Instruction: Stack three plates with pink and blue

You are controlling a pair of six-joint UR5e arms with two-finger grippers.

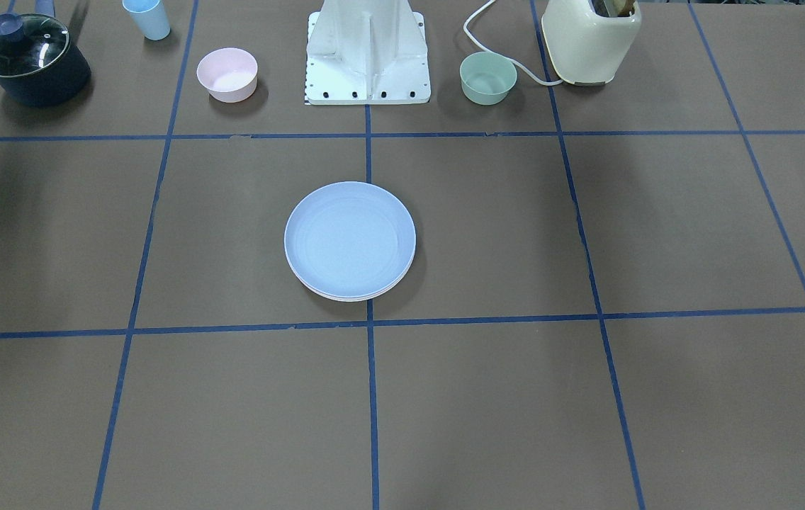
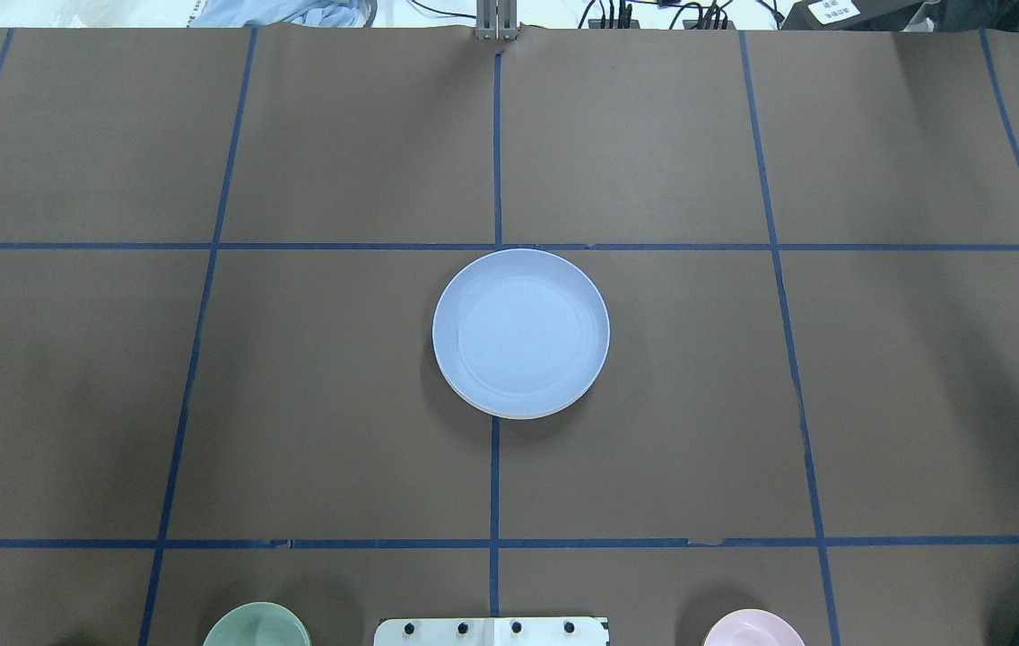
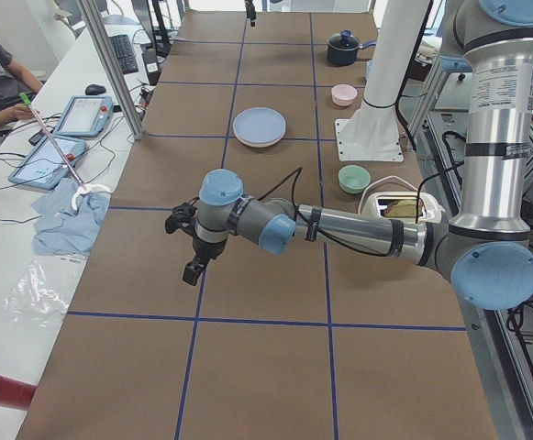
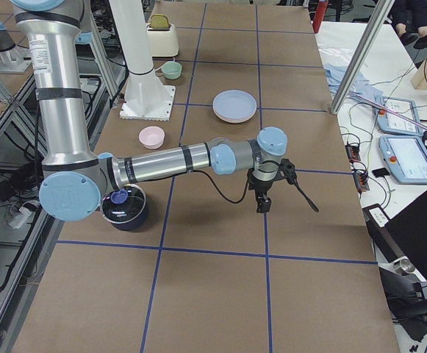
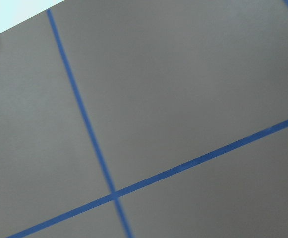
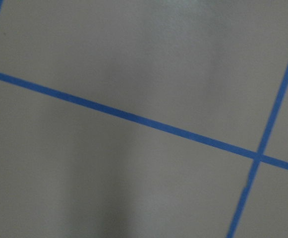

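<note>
Nearest my base: green bowl (image 1: 487,78) on my left, pink bowl (image 1: 227,74) on my right, with toaster (image 1: 590,42) and pot (image 1: 30,60) further out to either side. Middle of the counter (image 1: 587,397): plate stack (image 1: 349,239) on the centre tape line, blue plate on top, paler rims showing under it. My left arm (image 3: 339,229) and right arm (image 4: 169,160) are stretched high above the counter toward opposite ends, well apart from the stack. The left jaws and right jaws show in side views only, but both are spread wide open.
</note>
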